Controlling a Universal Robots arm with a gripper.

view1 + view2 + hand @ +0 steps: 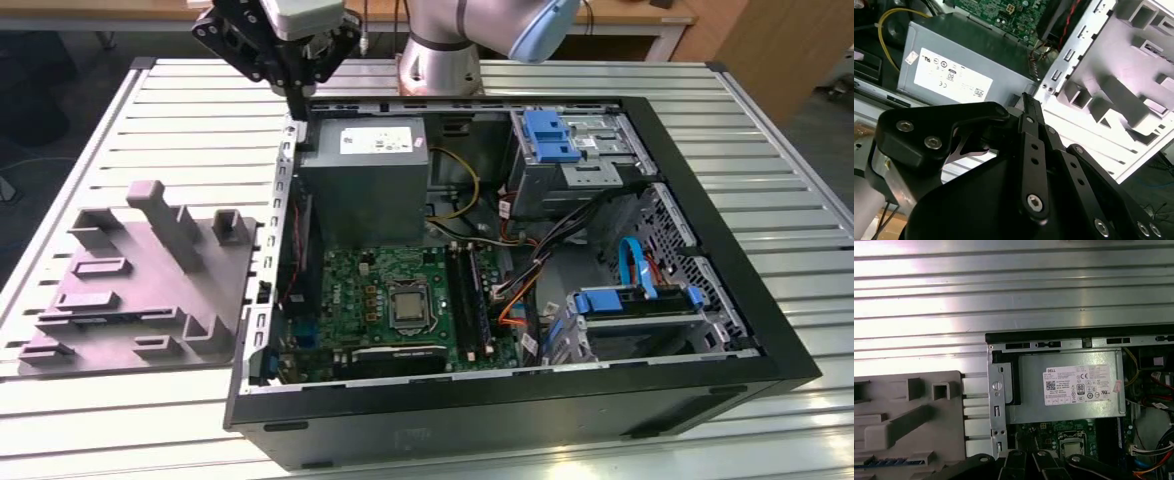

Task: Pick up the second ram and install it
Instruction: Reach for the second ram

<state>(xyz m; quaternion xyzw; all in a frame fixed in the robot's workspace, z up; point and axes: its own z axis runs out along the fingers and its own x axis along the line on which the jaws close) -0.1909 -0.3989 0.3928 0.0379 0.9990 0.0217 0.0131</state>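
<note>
In the exterior view my gripper hangs above the far corner of the open computer case, on the exterior view's left, right beside the grey power supply box. Its fingers are drawn together to a narrow tip with nothing visible between them. The second ram looks like a thin blue strip lying in a slot of the grey fixture, well away from the gripper. The green motherboard with its long black slots lies on the case floor.
The case wall stands between the fixture and the motherboard. Yellow and black cables run beside the power supply. Blue drive caddies sit at the far and near right. The ribbed metal table surrounds everything.
</note>
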